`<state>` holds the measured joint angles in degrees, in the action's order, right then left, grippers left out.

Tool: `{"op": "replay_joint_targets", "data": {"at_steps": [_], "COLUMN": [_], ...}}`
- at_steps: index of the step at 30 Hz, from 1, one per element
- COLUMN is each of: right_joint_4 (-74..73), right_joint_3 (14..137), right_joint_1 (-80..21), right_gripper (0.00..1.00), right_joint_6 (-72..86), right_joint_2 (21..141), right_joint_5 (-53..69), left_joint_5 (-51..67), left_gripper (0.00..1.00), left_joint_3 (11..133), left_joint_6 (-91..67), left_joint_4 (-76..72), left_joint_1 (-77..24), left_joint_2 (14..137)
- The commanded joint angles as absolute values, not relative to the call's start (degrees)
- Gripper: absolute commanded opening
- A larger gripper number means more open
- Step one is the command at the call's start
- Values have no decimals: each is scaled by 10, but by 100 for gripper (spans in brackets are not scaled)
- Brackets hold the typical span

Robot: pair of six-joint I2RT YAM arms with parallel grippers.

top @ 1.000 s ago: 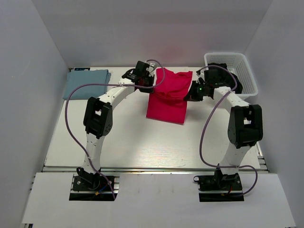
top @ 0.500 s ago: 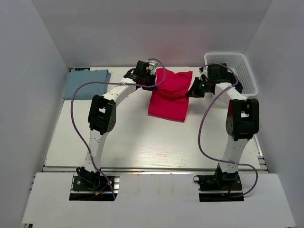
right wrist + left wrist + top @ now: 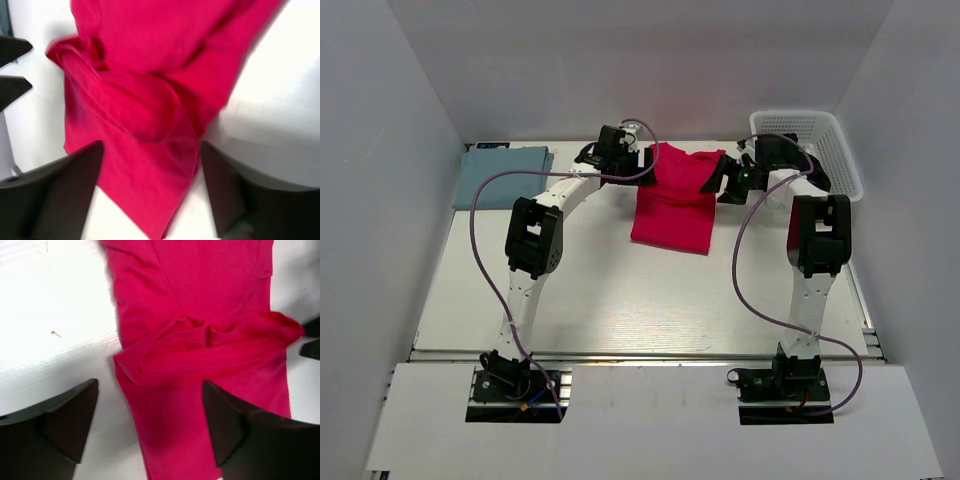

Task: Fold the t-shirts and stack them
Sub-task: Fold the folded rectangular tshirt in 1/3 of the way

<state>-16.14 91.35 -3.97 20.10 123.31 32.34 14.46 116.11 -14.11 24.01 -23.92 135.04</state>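
The crimson t-shirt point(image 3: 672, 205) lies at the back middle of the table, folded over, with a bunched ridge running across it point(image 3: 210, 347) point(image 3: 145, 107). My left gripper point(image 3: 642, 160) point(image 3: 150, 425) hovers open over the shirt's left edge, holding nothing. Over the right edge my right gripper point(image 3: 713, 184) point(image 3: 150, 190) also stands open and empty, with cloth lying loose below its fingers. The pale blue-grey t-shirt point(image 3: 502, 175) lies folded flat at the back left, away from both grippers.
A white lattice basket point(image 3: 825, 140) stands at the back right corner, close behind the right arm. White walls enclose the table on three sides. Each wrist view shows the other gripper's dark fingertips point(image 3: 311, 340) point(image 3: 12, 65) at its edge.
Both grippers went from shut on the red shirt's sides to open and let it go. The folded-over cloth now rests further back, and both wrists moved toward the rear wall.
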Motion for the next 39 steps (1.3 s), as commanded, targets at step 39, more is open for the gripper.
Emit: {"op": "replay_joint_targets", "data": {"at_steps": [39], "right_joint_4": [129], "right_joint_3": [912], "right_joint_1": [-191], "right_gripper": [90], "right_joint_6": [177], "right_joint_2": [1276], "right_joint_5": [212], "left_joint_5": [-25], "left_gripper": [100], "left_joint_3": [629], "left_joint_6": [-168], "left_joint_4": [261], "left_joint_1": [-223], "left_joint_2": [858]}}
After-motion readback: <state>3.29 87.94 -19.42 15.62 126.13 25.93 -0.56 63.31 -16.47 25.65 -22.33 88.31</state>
